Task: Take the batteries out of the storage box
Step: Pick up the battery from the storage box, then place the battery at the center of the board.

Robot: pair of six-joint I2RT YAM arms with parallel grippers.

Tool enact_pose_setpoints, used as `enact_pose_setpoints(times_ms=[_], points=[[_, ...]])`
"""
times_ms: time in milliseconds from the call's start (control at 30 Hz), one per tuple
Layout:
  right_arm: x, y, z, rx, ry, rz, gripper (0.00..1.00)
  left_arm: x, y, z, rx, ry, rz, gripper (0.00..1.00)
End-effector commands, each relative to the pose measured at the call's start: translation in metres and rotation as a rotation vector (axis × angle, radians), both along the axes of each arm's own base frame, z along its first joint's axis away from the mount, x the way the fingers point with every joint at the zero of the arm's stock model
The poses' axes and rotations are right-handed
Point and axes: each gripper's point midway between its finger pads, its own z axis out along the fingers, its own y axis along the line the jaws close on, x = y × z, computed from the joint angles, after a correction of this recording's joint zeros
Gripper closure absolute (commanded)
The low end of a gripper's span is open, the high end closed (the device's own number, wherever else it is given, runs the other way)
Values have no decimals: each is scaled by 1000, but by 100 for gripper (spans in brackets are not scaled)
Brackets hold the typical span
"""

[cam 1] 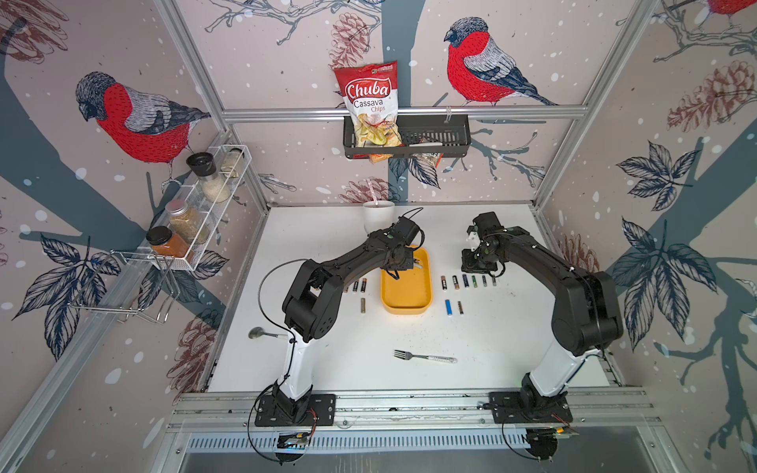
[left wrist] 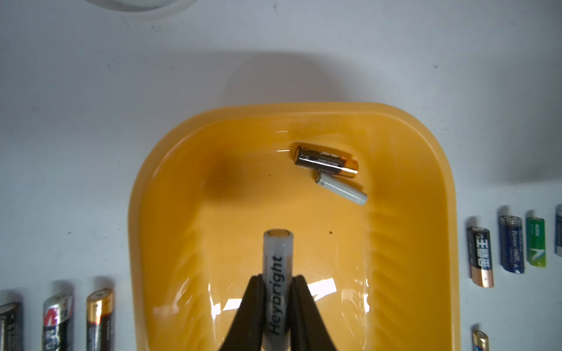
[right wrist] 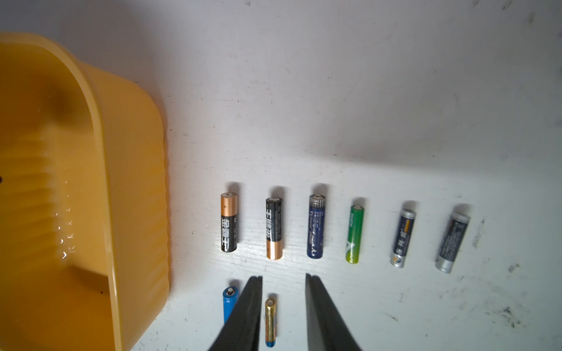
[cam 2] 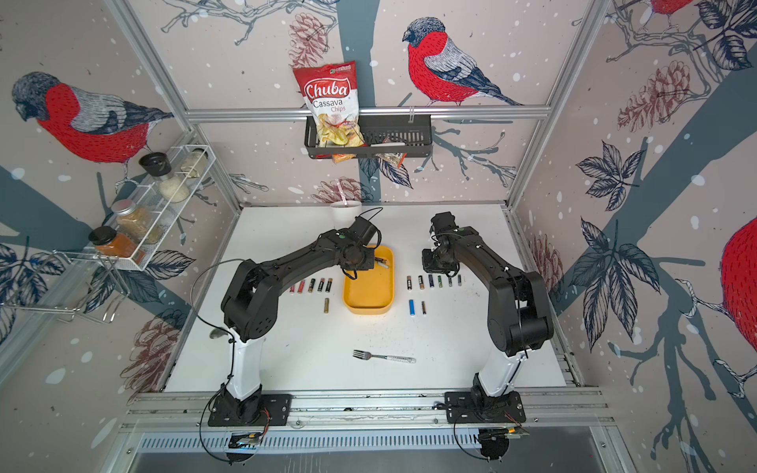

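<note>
The left tool [left wrist: 278,278] is pinching a white battery [left wrist: 277,252] by its round sides, and most of the battery sticks out past the tips. It hangs over the far end of the yellow box [left wrist: 441,212], inside the walls, so it is not out yet.

The battery is smooth and round, so it may slip in the pinch and drop back into the box. If the tool goes sideways before it goes up, the long end may bump the box wall. That may knock the battery loose or push the light box along the surface [cam 1: 491,348].

Just to the right in the box lie a black and gold battery [left wrist: 325,161] and a grey battery [left wrist: 340,188]. A dropped battery may hit them and make them roll.

Left of the box is a row of batteries [cam 2: 312,285]. If the white one is let go too high, it may roll into them.

The right tool [right wrist: 283,278] is spread and holds nothing, on the right of the box.
</note>
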Motion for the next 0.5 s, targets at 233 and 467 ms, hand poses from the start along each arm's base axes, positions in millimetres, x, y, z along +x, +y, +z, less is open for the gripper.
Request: enact_pose_setpoints(times_ms=[233, 467], points=[[4, 4, 14, -27, -27, 15, 69, -17, 22, 24, -41, -33, 31, 87], [5, 11, 19, -30, -36, 26, 69, -36, 52, 37, -49, -45, 73, 87]])
